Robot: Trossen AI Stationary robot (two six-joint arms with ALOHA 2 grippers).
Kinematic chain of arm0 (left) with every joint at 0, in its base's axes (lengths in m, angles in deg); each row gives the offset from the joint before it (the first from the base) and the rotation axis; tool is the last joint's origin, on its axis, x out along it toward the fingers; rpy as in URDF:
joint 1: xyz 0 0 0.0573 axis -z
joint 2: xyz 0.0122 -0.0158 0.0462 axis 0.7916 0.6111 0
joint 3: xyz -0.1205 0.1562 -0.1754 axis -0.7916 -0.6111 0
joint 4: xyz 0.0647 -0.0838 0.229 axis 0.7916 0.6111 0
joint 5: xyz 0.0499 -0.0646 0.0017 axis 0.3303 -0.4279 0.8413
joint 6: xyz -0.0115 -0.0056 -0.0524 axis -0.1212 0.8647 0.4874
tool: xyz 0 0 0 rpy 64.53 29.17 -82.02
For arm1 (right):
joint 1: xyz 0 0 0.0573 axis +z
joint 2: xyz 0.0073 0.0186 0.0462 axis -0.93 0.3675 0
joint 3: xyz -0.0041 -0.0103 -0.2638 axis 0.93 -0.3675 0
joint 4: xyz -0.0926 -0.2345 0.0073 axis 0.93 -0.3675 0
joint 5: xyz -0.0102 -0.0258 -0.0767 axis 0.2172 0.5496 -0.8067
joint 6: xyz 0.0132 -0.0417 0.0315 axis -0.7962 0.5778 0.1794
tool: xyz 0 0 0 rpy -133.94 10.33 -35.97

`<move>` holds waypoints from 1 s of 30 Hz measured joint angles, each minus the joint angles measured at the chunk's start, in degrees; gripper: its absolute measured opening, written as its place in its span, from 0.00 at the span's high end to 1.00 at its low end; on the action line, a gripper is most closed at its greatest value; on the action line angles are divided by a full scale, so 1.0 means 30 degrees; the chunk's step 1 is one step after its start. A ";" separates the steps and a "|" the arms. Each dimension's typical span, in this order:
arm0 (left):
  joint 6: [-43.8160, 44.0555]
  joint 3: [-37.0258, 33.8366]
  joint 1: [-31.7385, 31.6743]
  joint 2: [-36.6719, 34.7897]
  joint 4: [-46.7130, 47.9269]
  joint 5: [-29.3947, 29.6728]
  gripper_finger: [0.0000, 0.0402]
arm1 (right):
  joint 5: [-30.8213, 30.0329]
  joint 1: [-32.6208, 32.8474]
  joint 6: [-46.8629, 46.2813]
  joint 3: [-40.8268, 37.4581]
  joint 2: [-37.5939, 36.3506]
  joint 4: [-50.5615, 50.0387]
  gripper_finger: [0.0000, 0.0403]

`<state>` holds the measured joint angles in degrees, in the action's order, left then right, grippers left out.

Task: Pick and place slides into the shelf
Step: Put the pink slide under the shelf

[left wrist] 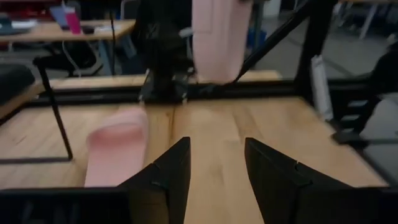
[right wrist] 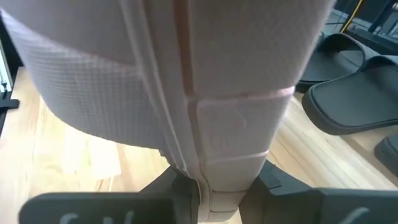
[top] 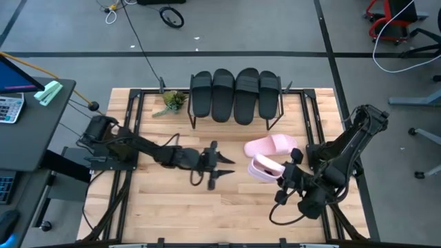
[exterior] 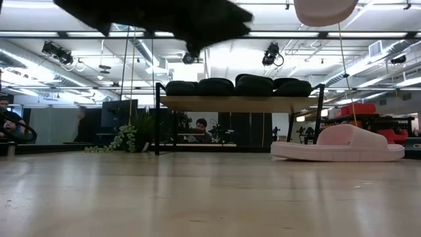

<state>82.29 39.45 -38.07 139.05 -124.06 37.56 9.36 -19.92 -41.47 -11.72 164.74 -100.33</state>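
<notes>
Four black slides (top: 234, 95) lie side by side on top of the shelf (exterior: 230, 103) at the table's far middle. One pale pink slide (top: 273, 145) rests sole-down on the table in front of the shelf's right end, and it also shows in the low view as the pink slide (exterior: 342, 145). My right gripper (top: 279, 173) is shut on the second pink slide (top: 262, 167) just nearer than that one. My left gripper (top: 219, 162) is open and empty over the table's middle, pointing right toward the pink slides. My right gripper pinches the second pink slide (right wrist: 205, 81) between its two fingers (right wrist: 177, 183) at one end (right wrist: 224, 174); which end I cannot tell. It comes in from the table's right near side. The slide (exterior: 325, 10) is lifted clear of the table and turned on edge.
A small green plant (top: 171, 102) lies left of the shelf. Black frame rails (top: 132, 117) run along the table's left and right sides. Bare wood stretches across the near half of the table (top: 207, 207). People sit in the room beyond.
</notes>
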 joint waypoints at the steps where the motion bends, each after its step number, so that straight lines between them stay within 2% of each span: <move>1: -0.0070 0.0448 -0.0109 0.0428 0.0397 0.0001 0.61 | 0.0100 -0.0005 -0.0093 0.0000 0.0005 -0.0007 0.82; 7: -0.1395 0.4225 -0.0547 0.2804 0.4554 -0.0043 0.62 | 0.0679 0.0365 -0.0882 0.0000 -0.0225 -0.0007 0.82; 11: -0.1072 0.6571 -0.0577 0.4068 0.7918 -0.0031 0.65 | 0.1005 0.0661 -0.1105 0.0000 -0.0242 0.0000 0.81; 15: 0.0126 0.7493 -0.0272 0.4207 0.9317 -0.0005 0.68 | 0.3717 0.0616 -0.2752 0.0007 -0.0242 -0.0015 0.82; 19: 0.0725 0.7814 0.0265 0.3196 1.1185 0.0052 0.72 | 0.6150 0.0622 -0.5894 0.0007 -0.0242 0.0006 0.82; 24: 0.0477 0.7897 0.0805 0.1075 1.4021 0.1239 0.75 | 0.7344 0.0573 -0.7765 0.0007 -0.0242 0.0341 0.81; 30: -0.1353 0.7896 0.1924 -0.0828 1.3802 0.1575 0.79 | 0.7473 -0.0282 -0.6654 0.0007 -0.0235 0.1947 0.81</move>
<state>78.23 63.14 -32.30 136.57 -82.66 42.29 31.78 -20.76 -61.44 -11.70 164.03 -94.49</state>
